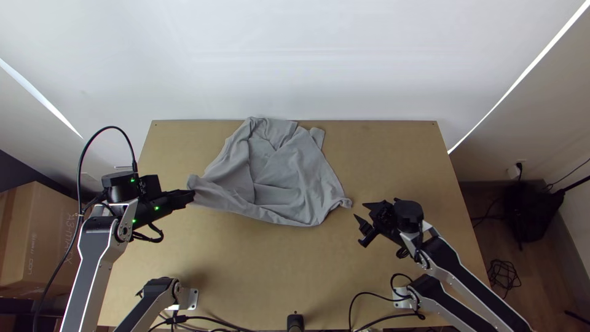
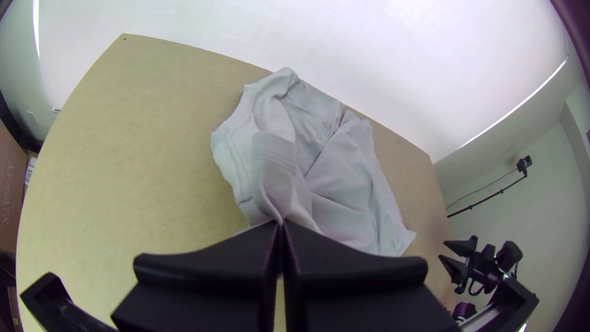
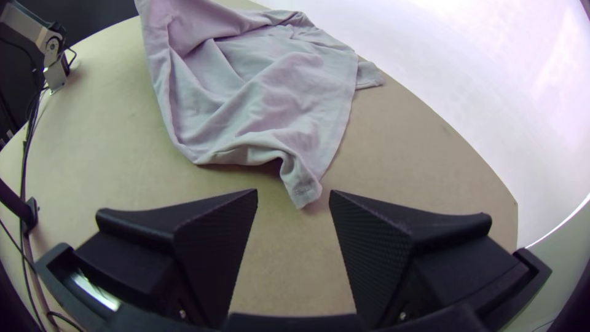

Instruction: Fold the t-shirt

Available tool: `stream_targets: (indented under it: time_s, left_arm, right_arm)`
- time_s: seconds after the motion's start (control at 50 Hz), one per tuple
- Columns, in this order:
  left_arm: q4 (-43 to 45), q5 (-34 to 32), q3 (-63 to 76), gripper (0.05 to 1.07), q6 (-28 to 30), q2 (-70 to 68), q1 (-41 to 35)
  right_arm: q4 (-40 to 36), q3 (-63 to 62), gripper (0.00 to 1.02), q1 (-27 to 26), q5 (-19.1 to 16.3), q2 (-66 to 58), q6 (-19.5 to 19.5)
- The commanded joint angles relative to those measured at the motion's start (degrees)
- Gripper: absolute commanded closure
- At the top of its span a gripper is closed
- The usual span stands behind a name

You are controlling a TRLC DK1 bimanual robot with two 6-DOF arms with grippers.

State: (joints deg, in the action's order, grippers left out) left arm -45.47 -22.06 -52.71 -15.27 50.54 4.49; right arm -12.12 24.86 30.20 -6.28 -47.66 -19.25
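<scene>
The shirt (image 1: 276, 178) lies toward the far side of the table (image 1: 258, 264), loosely spread but rumpled, its outline lopsided, creases running through the middle and a small flap (image 1: 317, 136) poking out at the far edge. One corner is drawn toward the left claw (image 1: 192, 195), whose fingers are pressed together on a bunched bit of the cloth, and it looks lifted there. The opposite corner (image 3: 304, 190) juts out in a little twisted point. Just beside it, touching nothing, sits the right claw (image 1: 359, 211), fingers well apart. To my eye this is still the squaring-up part of the job: no neat fold is made, and one side is held while the other lies loose. The next move calls for the right claw to get its fingers around that jutting corner, low to the wood, and close on it. Then the two could pull the near edge taut between them before carrying it over. A shallow pinch might slip, or just bunch the corner more.
</scene>
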Motion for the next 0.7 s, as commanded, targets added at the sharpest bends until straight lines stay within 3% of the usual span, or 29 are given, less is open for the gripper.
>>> stream_targets:
  time_s: [0.0, 0.34, 0.68]
  left_arm:
    - [0.65, -0.26, 0.59, 1.04, -1.43, -0.62, -0.01]
    - [0.65, -0.17, 0.24, 1.04, -1.43, -0.45, 0.08]
    - [0.3, -0.17, 0.5, 1.04, -1.08, -0.8, 0.78]
  right_arm:
    - [5.18, -3.15, 0.47, 0.83, 1.1, -4.11, -2.02]
    - [19.41, -3.33, 0.47, 0.21, 1.63, -19.23, -3.34]
    - [29.08, -1.57, 0.47, 0.21, 2.42, -30.92, -3.52]
